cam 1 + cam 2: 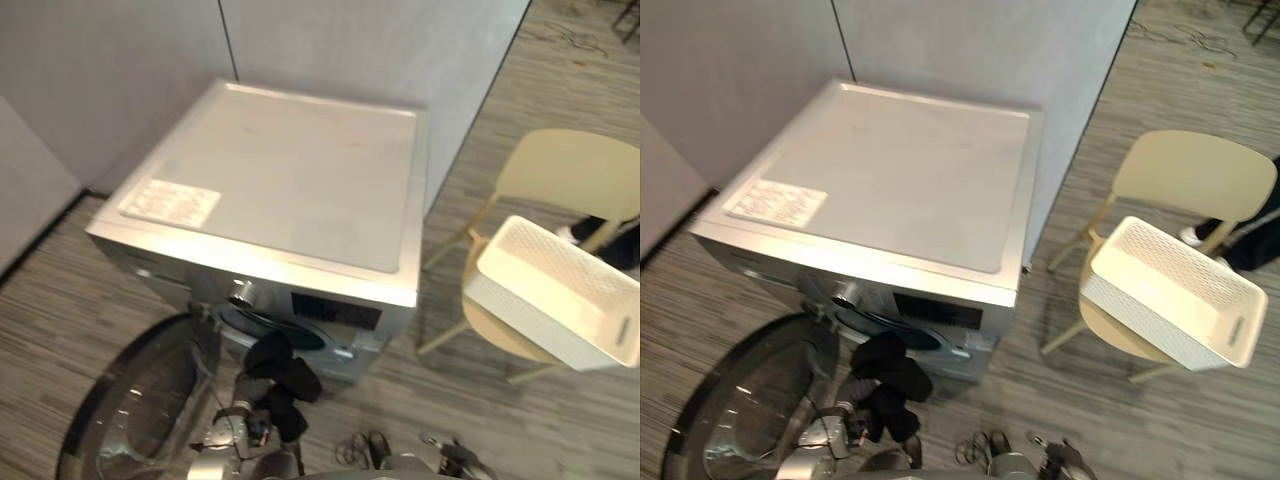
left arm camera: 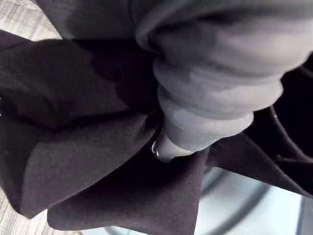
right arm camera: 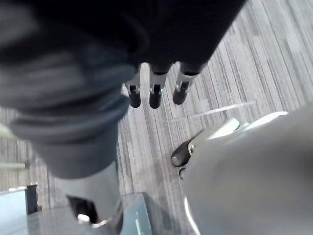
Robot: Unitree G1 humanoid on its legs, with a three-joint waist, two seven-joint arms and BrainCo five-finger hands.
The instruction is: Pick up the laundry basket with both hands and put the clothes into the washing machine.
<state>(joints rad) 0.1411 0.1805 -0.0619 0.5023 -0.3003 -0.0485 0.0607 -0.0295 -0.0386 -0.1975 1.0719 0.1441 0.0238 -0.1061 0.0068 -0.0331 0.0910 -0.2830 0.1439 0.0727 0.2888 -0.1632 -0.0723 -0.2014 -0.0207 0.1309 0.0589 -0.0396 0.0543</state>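
The silver washing machine [image 1: 280, 170] stands against the wall with its round door [image 1: 140, 400] swung open to the lower left. A black garment [image 1: 282, 385] hangs in a bunch just in front of the drum opening [image 1: 305, 335]. My left hand [image 1: 238, 425] is just below it with the cloth gathered round its fingers [image 2: 164, 149]. The white laundry basket [image 1: 560, 290] sits tilted on a beige chair [image 1: 570, 170] to the right of the machine. My right hand [image 3: 154, 93] hangs over the striped floor with its fingers straight and holds nothing.
Grey partition walls [image 1: 350, 40] run behind the machine. A person's dark leg [image 1: 1245, 240] shows behind the chair at the right edge. Grey striped carpet [image 1: 480, 400] lies open between the machine and the chair.
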